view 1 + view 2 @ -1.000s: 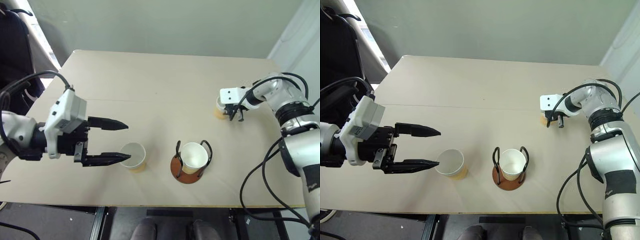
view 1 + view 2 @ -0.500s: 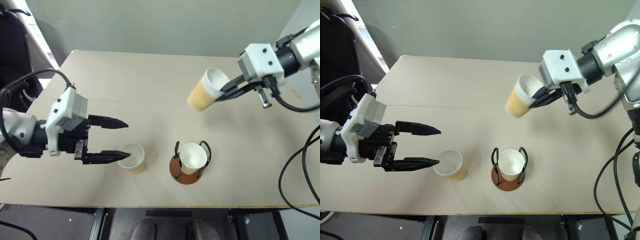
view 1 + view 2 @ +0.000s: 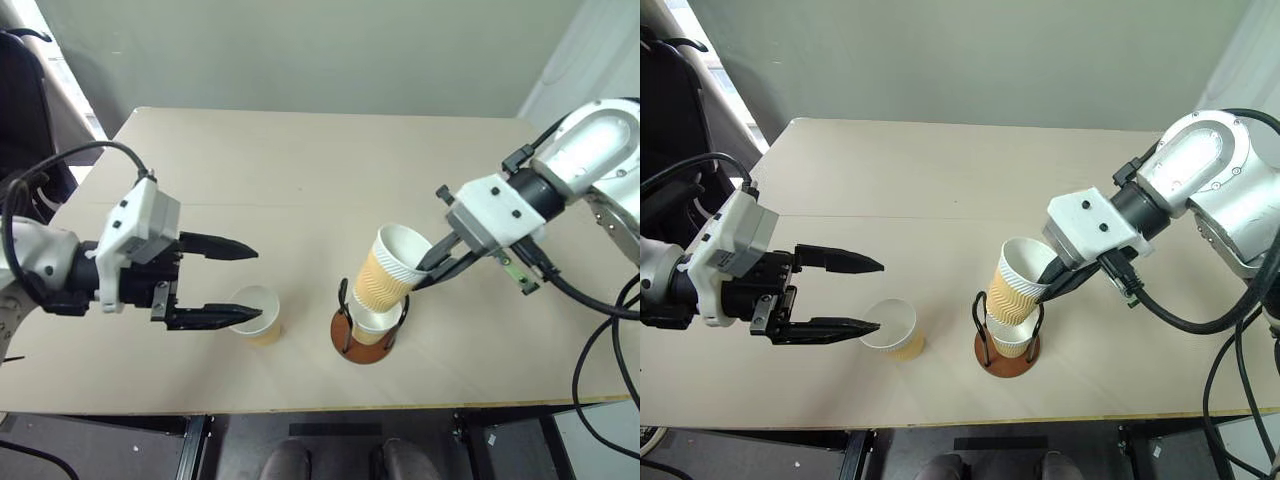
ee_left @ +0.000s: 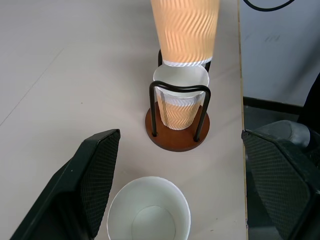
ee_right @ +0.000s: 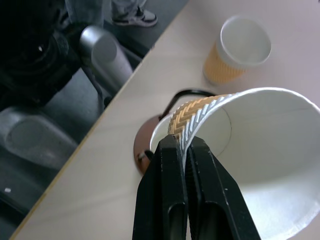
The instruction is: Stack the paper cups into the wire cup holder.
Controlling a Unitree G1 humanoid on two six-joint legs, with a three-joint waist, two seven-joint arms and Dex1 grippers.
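The wire cup holder [image 3: 363,345] stands near the table's front edge with one paper cup [image 4: 180,105] seated between its black loops. My right gripper [image 3: 432,268] is shut on the rim of a second paper cup [image 3: 386,267], held tilted just above the seated cup, its bottom at that cup's mouth. A third paper cup [image 3: 254,314] stands upright on the table left of the holder. My left gripper [image 3: 243,283] is open, level, its fingers well above that cup's rim.
The tan table [image 3: 300,180] stretches back to a pale green wall. A dark chair [image 3: 20,90] stands off the table's left side. Black cables [image 3: 600,330] hang by the right arm.
My right gripper has carried its cup from the far right of the table, up, left and toward the front, to just over the holder. The left gripper stayed put.
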